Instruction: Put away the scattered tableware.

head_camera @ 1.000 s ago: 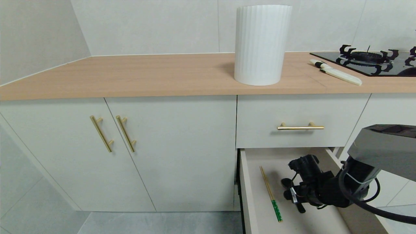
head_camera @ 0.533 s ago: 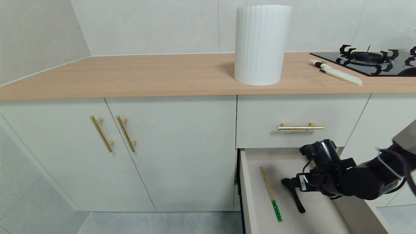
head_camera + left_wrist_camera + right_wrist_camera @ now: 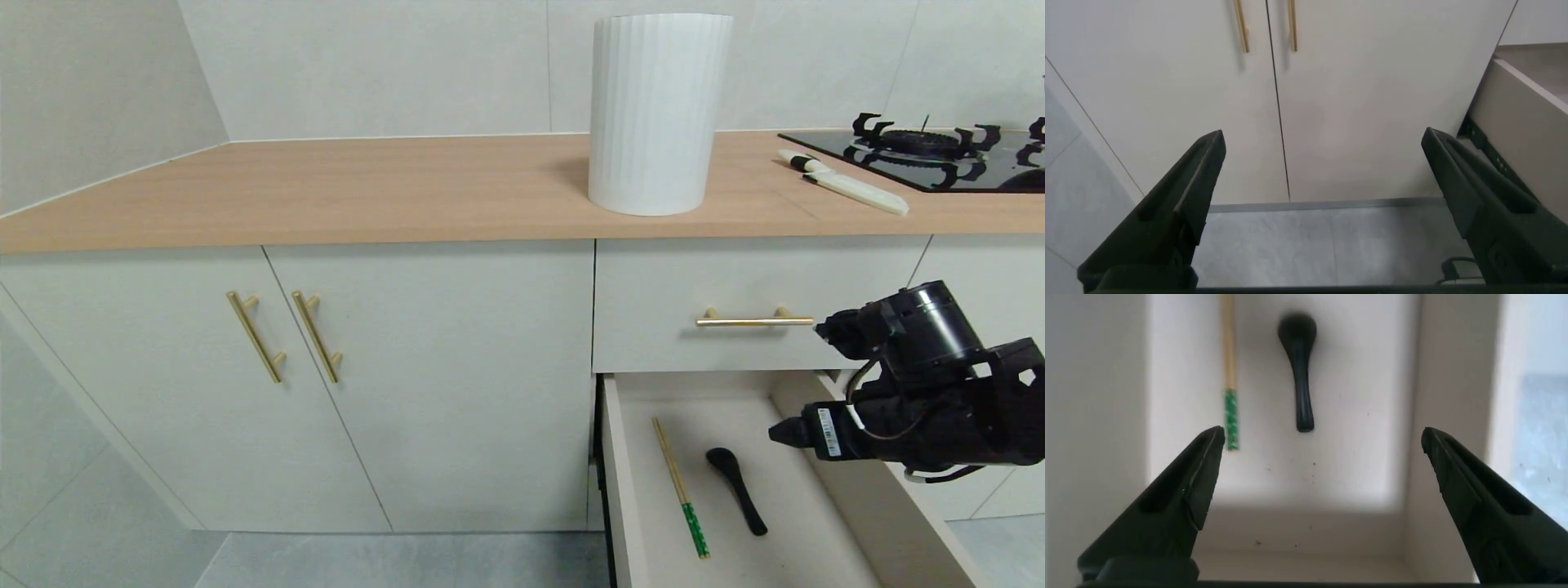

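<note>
Hovering over drawer (image 3: 620, 457), right gripper (image 3: 1323, 441) spread, empty | risk: your arm may clip drawer wall reaching for knife (image 3: 849, 192).

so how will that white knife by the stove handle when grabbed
The knife lies flat on the counter, so it probably won't roll but offers little height to pinch. It looks stiff and light. Its smooth white blade may be slippery, and perhaps brittle if ceramic.

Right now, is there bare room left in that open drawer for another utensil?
The drawer floor is bare between the black spoon and its right wall. The chopsticks and spoon lie close together. The countertop left of the white container is bare too.
</note>
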Motion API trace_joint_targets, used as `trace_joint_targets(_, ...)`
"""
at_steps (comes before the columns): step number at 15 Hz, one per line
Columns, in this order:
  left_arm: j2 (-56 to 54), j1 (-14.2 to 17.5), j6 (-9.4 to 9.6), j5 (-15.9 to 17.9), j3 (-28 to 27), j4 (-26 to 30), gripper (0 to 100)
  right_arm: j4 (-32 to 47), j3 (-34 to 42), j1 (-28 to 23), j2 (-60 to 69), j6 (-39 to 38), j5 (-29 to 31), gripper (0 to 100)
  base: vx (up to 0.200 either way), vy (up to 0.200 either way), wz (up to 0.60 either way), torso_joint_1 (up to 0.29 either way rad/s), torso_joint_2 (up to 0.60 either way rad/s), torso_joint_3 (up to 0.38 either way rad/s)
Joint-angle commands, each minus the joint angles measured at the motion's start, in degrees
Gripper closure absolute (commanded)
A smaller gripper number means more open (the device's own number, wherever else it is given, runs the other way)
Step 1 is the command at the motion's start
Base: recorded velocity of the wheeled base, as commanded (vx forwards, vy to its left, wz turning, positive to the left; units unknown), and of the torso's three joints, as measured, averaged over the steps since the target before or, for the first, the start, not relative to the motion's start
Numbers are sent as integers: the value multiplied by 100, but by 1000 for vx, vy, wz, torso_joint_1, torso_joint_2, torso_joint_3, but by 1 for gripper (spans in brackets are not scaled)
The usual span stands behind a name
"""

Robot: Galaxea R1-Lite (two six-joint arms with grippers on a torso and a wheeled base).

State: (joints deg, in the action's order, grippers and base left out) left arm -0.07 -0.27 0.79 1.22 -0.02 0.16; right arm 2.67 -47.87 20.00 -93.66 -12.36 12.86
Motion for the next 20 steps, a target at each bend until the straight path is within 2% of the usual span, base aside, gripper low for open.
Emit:
trace_joint_targets(1, 7, 0, 0, 1, 2, 2, 0, 32, -29, 12, 278, 6, -3, 0, 0, 0, 0, 0, 0, 0)
trace_joint_targets(7, 7, 0, 0, 1, 2, -7, 0, 58, 6, 126, 296, 6, -3, 0, -200, 0, 0, 3, 2, 4)
trace_joint_targets(12, 7, 0, 0, 1, 2, -7, 0, 383, 6, 223, 287, 23, -3, 0, -200, 0, 0, 1, 5, 3)
trace_joint_targets(15, 7, 0, -9, 1, 2, -7, 0, 1025, -38, 443, 164, 32, -12, 0, 0, 0, 0, 0, 0, 0)
trace_joint_targets(20, 7, 0, -9, 1, 2, -7, 0, 1649, -3, 1014, -276, 23, -100, 0, 0, 0, 0, 0, 0, 0)
